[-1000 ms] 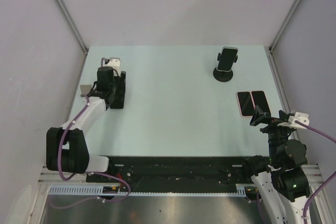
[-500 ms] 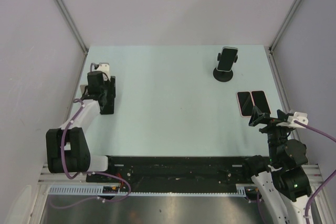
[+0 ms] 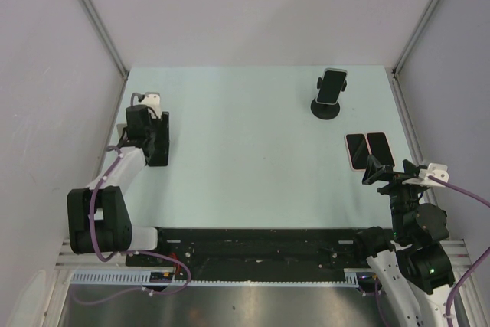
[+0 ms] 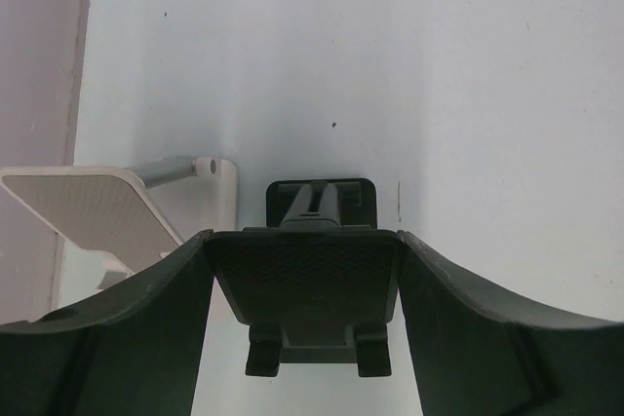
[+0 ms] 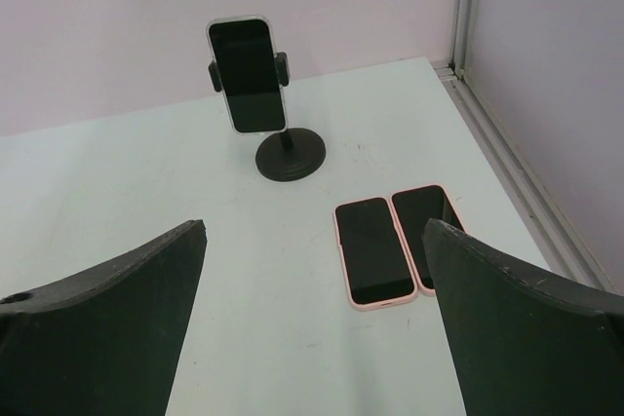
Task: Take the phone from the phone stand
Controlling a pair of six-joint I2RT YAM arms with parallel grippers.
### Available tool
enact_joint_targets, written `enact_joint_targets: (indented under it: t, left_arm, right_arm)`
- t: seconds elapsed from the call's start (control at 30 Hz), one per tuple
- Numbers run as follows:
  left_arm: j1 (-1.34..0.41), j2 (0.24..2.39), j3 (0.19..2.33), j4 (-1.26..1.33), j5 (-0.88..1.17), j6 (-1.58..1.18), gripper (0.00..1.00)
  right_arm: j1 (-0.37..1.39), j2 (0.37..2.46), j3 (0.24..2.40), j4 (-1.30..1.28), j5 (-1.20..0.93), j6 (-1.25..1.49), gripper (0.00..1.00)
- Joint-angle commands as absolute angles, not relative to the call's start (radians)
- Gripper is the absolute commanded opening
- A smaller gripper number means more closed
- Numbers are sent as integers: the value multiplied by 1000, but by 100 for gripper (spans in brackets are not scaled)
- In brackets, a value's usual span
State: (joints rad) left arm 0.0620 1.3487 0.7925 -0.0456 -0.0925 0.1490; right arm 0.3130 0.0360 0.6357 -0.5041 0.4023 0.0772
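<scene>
Pale green worktop (image 3: 245, 151), seen from above, enclosed by plain grey walls. Two robot arms are mounted along its near edge.

Close to the far right corner stands the phone stand (image 3: 326, 109), with a round black base and a short stem. The phone (image 3: 331, 86) sits in its cradle, upright, its dark screen facing the arms. Small side clamps grip its two long edges. Neither arm touches it.

Nearer than the stand, along the right edge, two spare phones (image 3: 366, 149) lie flat on the worktop. They are side by side, touching or almost touching, screens up, and both have pink cases.

The right gripper (image 5: 314, 231) hangs over the near right corner, just nearer than the flat phones. Its jaws are spread wide with nothing between them. Its wrist camera looks past the two black fingers toward the spare phones and the phone on its stand.

The left gripper (image 4: 304, 236) is well away from all of this, by the left edge and about halfway back. Its jaws are pressed against the two sides of a black stand (image 4: 304, 289), a small folding one with a textured back plate and two little feet. Just to its left, against the left edge, sits a white stand (image 4: 97, 207) of similar shape, untouched.
</scene>
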Motion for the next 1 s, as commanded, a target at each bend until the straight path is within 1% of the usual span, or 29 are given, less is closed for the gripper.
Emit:
enact_joint_targets:
  t: [0.0,0.13,0.27,0.33,0.43,0.47,0.53,0.73,0.83,0.87,0.9,0.93,0.97]
  left_arm:
    - [86,1350,788,29,-54,213,49]
    - [86,1350,782,29,-60,210,51]
    - [86,1350,776,31,-55,213,63]
    - [86,1356,776,31,-38,215,64]
    - [86,1365,776,31,-40,215,68]
    - [86,1367,776,31,-41,215,73]
    - [84,1365,779,29,-35,212,77]
    - [86,1359,779,31,-37,206,83]
    - [84,1345,781,31,-37,199,89]
    - [84,1341,781,29,-34,195,94]
    - [84,1332,781,31,-32,192,96]
    - [86,1325,782,29,-31,184,100]
    - [84,1304,785,31,-25,180,100]
  right_arm:
    - [322,29,640,-480,402,69,100]
    - [322,29,640,-480,406,71,100]
    - [324,29,640,-482,405,71,100]
    - [324,29,640,-482,402,71,100]
    - [327,29,641,-483,405,69,100]
    - [327,29,640,-485,405,71,100]
    - [328,29,640,-485,403,69,100]
    - [330,29,640,-486,405,71,100]
    - [330,29,640,-488,403,71,100]
    - [330,29,640,-486,403,69,100]
    - [331,29,640,-486,403,69,100]
    - [331,29,640,-486,403,69,100]
    - [331,29,640,-488,403,66,100]
